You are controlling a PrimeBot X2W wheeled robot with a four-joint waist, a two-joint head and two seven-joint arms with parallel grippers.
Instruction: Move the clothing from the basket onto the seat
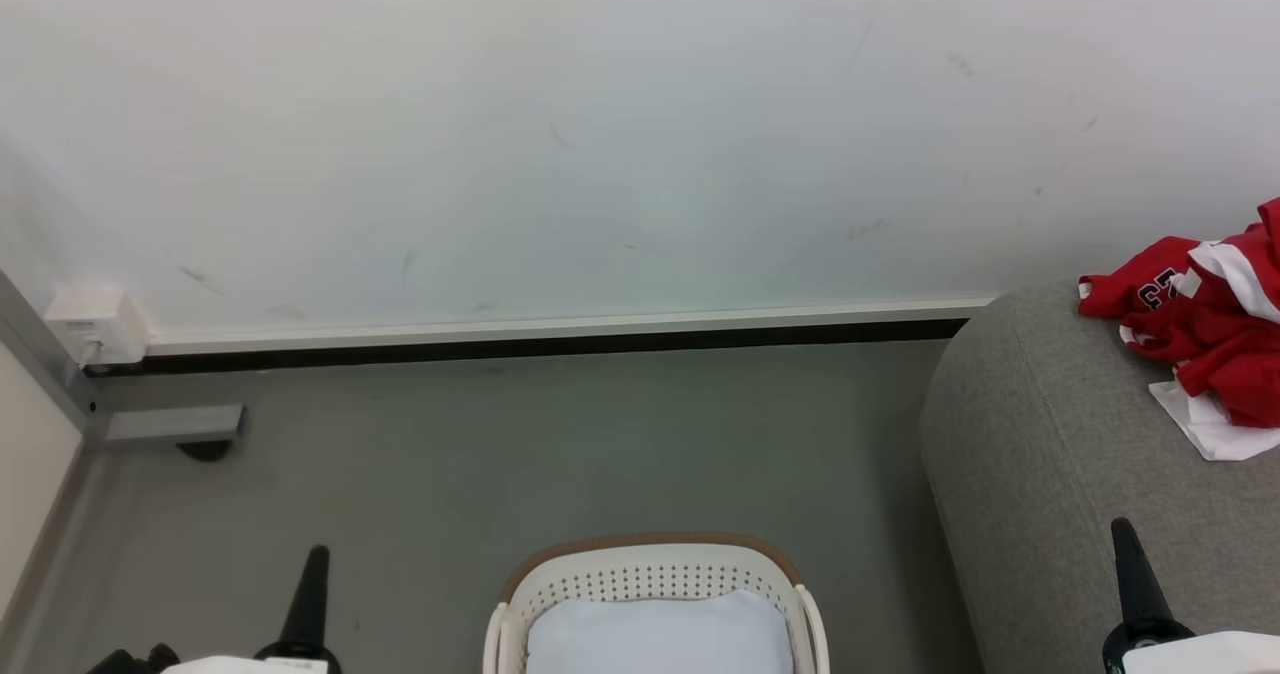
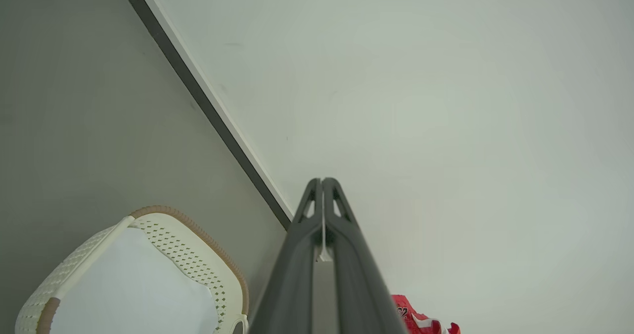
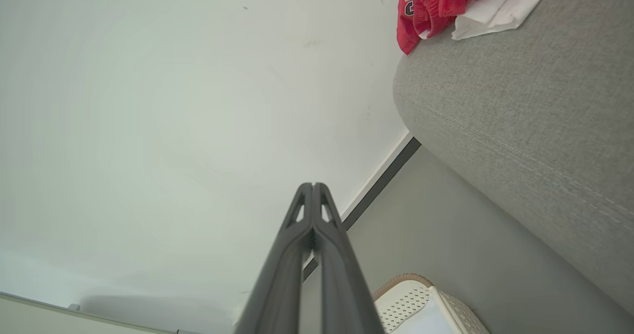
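The crumpled red jersey with white bands lies on top of the big, soft grey cloth seat with round edges, at the seat's far end. One side of the jersey is cut off from sight, and its dark number is folded and hard to read. The white plastic basket with tiny holes and a brown rim stands just beside the seat, its near half cut off. A flat, pale blue cushion lies inside. The left gripper and right gripper both have their long dark fingers pressed together, holding nothing.
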